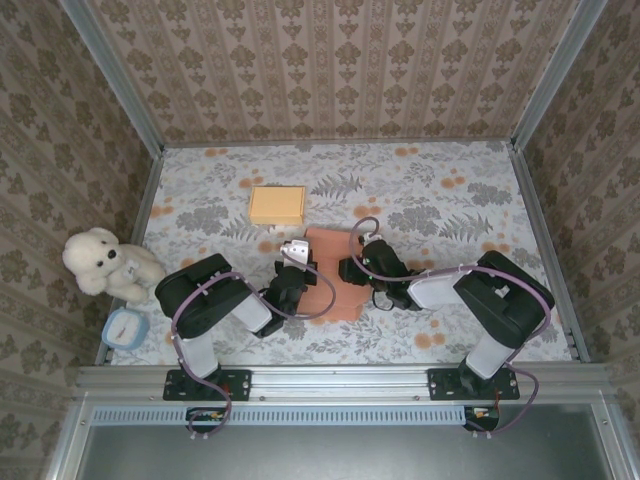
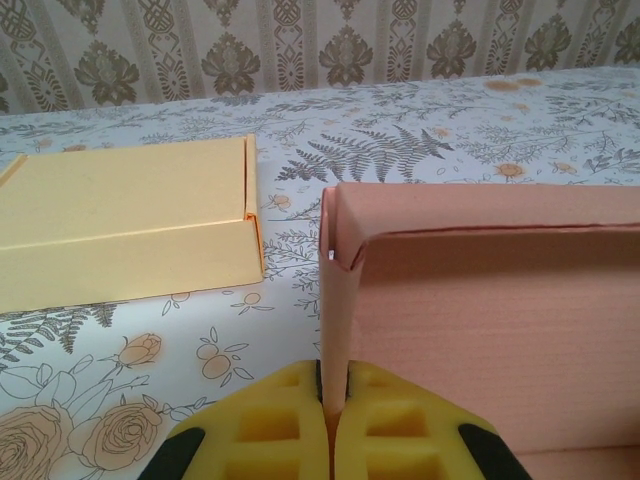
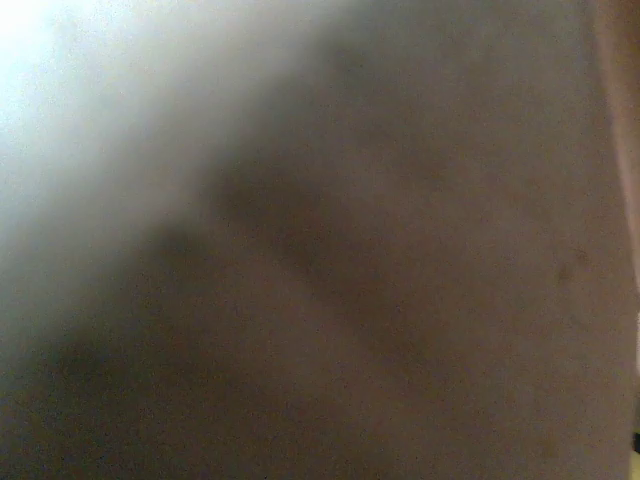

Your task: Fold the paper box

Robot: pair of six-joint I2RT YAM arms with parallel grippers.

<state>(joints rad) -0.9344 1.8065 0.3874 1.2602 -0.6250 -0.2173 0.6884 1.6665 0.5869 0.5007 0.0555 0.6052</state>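
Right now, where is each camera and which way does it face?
Top external: above and behind, looking down on the floral table; left arm, right arm show.
Left wrist: low, facing the back wall; yellow fingers pinch a wall of the pink paper box.
Right wrist: pressed close, blurred; cannot tell.
Shared: top and left wrist see that box and the flat yellow cardboard box.

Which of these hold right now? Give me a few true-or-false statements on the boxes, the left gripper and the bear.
1. The left gripper is shut on an upright flap of the pink box. True.
2. The yellow box rests on top of the pink box. False: it lies apart from it, on the table.
3. The teddy bear sits near the table's left edge. True.
4. The yellow box is a flat, unfolded sheet. False: it is already folded into a shallow box.
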